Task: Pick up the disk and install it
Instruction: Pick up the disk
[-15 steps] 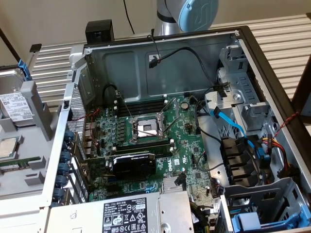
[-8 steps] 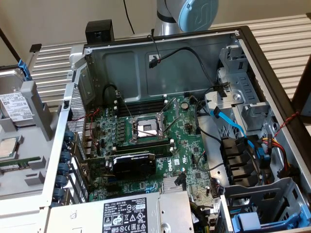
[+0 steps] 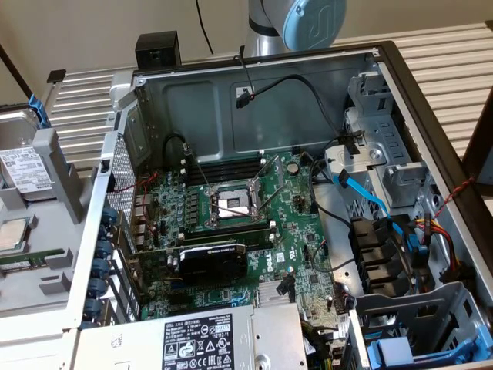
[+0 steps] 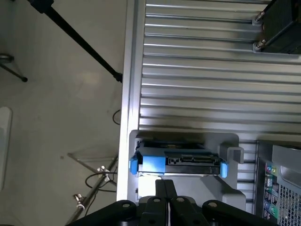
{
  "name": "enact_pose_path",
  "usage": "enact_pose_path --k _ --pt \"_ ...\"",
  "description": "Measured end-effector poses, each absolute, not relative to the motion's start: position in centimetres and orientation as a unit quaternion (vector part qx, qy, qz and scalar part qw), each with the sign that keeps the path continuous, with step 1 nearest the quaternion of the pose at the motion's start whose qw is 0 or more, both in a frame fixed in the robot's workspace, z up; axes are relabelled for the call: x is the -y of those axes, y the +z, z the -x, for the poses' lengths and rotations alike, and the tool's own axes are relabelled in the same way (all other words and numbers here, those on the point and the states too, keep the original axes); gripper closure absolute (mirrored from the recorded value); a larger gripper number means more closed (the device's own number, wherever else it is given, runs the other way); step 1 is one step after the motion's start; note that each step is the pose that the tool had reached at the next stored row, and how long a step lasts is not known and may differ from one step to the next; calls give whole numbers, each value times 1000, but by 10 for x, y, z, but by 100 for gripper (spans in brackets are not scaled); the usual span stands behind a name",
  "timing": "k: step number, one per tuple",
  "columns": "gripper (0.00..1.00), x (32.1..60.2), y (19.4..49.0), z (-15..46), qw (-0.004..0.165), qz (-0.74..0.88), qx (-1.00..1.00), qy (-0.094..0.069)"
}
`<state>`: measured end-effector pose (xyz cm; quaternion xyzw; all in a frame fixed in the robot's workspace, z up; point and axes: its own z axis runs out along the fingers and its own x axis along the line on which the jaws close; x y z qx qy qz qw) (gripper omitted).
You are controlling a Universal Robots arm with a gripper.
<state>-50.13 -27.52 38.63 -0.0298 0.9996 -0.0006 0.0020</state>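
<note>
My pincer [image 4: 164, 187] is pressed together, the two fingers meeting with nothing clamped between them. Just past the fingertips is the disk [image 4: 178, 162], standing on edge in a grey holder [image 4: 229, 141]. Its connector side is turned toward me and there is a blue rail at each end. I cannot tell whether my fingertips touch it or hang just clear of it.

The holder sits close to one edge of the ribbed tabletop [image 4: 197, 70], with the floor [image 4: 61, 117] beyond that edge. Right beside the holder, on its other side, lies the open computer case [image 3: 254, 85]. Inside the case a green circuit board [image 3: 231, 223] covers the bottom, and a grey power box [image 3: 200, 343] with a black-and-white label lies at one end. My arm [image 3: 308, 23] rises behind the case's far wall.
</note>
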Motion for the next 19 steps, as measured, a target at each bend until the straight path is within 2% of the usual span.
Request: enact_pose_path --k 19 --pt "89 275 385 501 2 201 -980 0"
